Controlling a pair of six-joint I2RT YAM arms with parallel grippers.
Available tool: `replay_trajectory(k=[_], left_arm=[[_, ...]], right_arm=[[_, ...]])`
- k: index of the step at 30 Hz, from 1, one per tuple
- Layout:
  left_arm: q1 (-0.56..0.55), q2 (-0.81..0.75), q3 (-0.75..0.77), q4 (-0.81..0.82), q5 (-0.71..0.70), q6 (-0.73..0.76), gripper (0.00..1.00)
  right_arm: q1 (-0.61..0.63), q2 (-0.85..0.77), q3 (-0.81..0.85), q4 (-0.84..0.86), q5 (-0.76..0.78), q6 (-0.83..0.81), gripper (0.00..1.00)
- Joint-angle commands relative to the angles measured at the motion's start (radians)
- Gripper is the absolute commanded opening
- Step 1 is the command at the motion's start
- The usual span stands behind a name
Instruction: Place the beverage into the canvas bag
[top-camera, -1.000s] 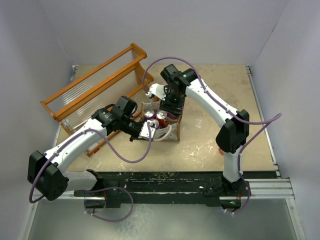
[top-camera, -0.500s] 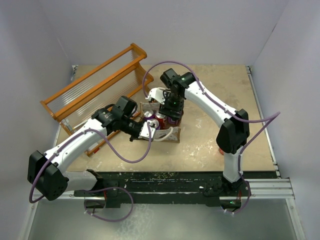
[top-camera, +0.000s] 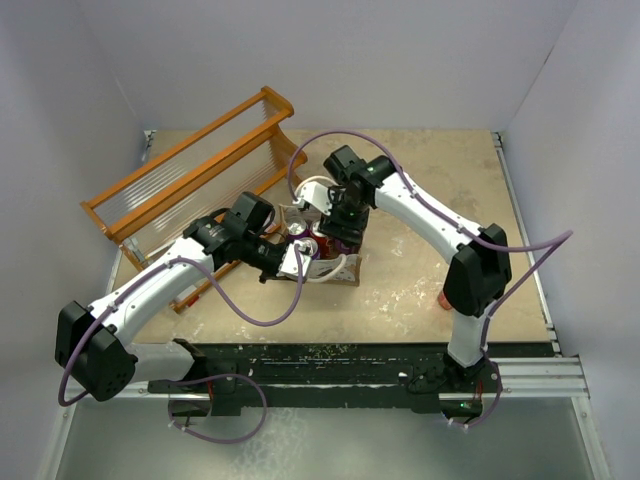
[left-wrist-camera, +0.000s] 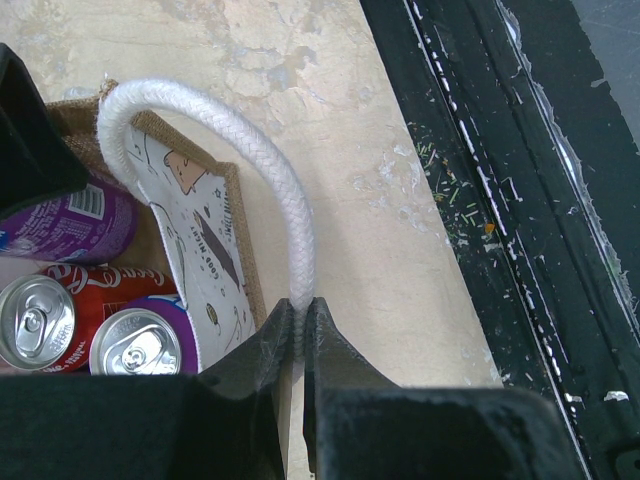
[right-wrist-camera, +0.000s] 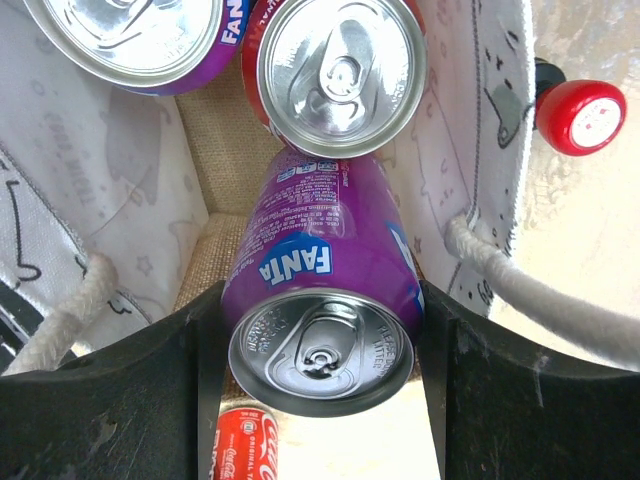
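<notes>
The canvas bag stands mid-table, tan with a speckled white panel. My left gripper is shut on its near white rope handle, pinched between the jaws. My right gripper is shut on a purple Fanta can and holds it tilted inside the bag's mouth, against the pale lining. A red cola can and another purple can stand upright inside the bag. They also show in the left wrist view.
An orange wooden rack stands at the back left. A red cola can shows below the held can in the right wrist view. A red round cap lies outside the bag. The table's black front edge is near.
My right gripper has moved down and a little toward the table's front, carrying the purple can lower into the bag. The left arm holds the handle as before.
</notes>
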Motion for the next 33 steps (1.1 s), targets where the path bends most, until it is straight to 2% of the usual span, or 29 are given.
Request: replay_trajectory(k=[1,11,22,33], left_arm=[[-0.003,-0.011,-0.005,0.016,0.040,0.009,0.00],[-0.003,-0.023,-0.006,0.010,0.041,0.019,0.00],[-0.003,-0.032,0.005,-0.018,0.072,0.031,0.00],[-0.003,-0.023,0.007,-0.029,0.083,0.040,0.01]], right_arm=[[0.009,-0.119,-0.018,0.122,-0.019,-0.022,0.10],[0.008,-0.218,-0.141,0.240,-0.054,-0.149,0.11],[0.009,-0.115,-0.073,0.156,-0.065,-0.266,0.11],[0.008,-0.027,-0.035,0.119,-0.025,-0.268,0.15]])
